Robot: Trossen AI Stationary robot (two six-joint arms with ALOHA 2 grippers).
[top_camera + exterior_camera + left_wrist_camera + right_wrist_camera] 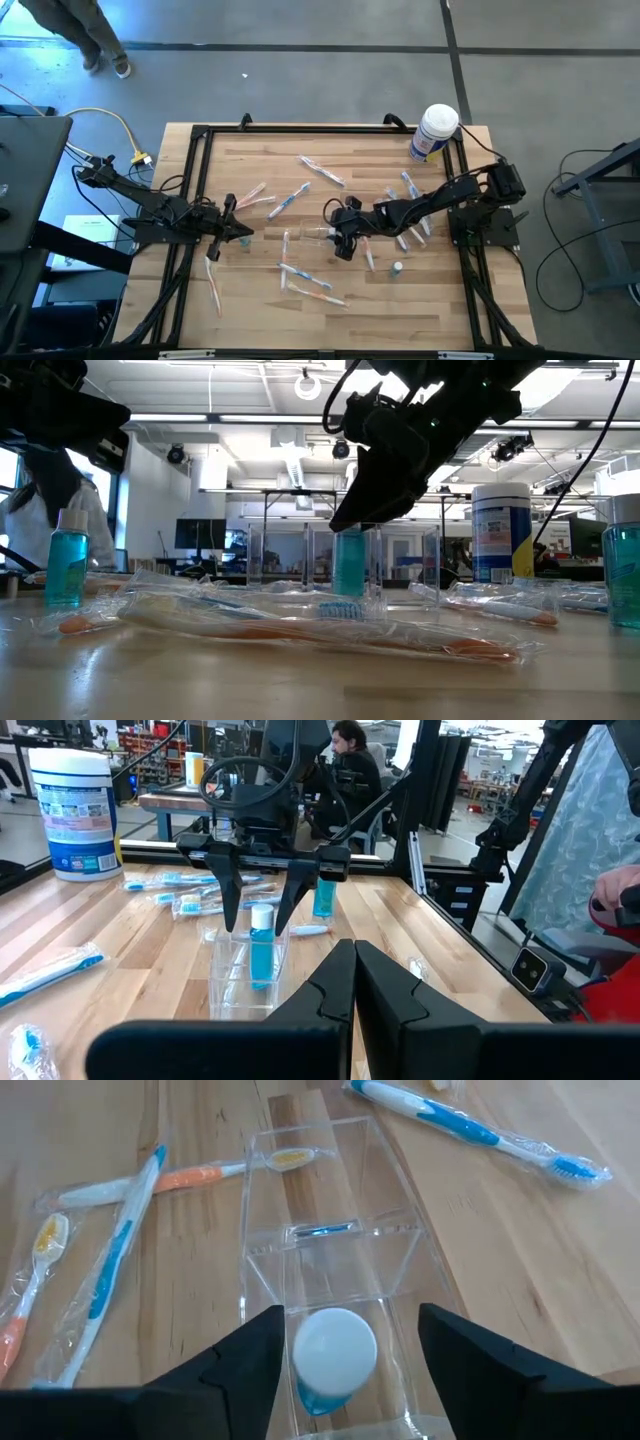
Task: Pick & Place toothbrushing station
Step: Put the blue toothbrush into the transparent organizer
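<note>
My right hand (345,1355) hangs over the middle of the surface (260,310), fingers spread wide and gripping nothing. They straddle the near compartment of the toothbrushing station (330,1250), where a blue bottle with a white cap (333,1352) stands upright. The clear station rests on the surface directly below. Wrapped toothbrushes (470,1125) lie scattered around it. A white canister (434,132) stands at 1 o'clock. My left hand (232,232) waits at 9 o'clock, fingers fully closed and empty.
</note>
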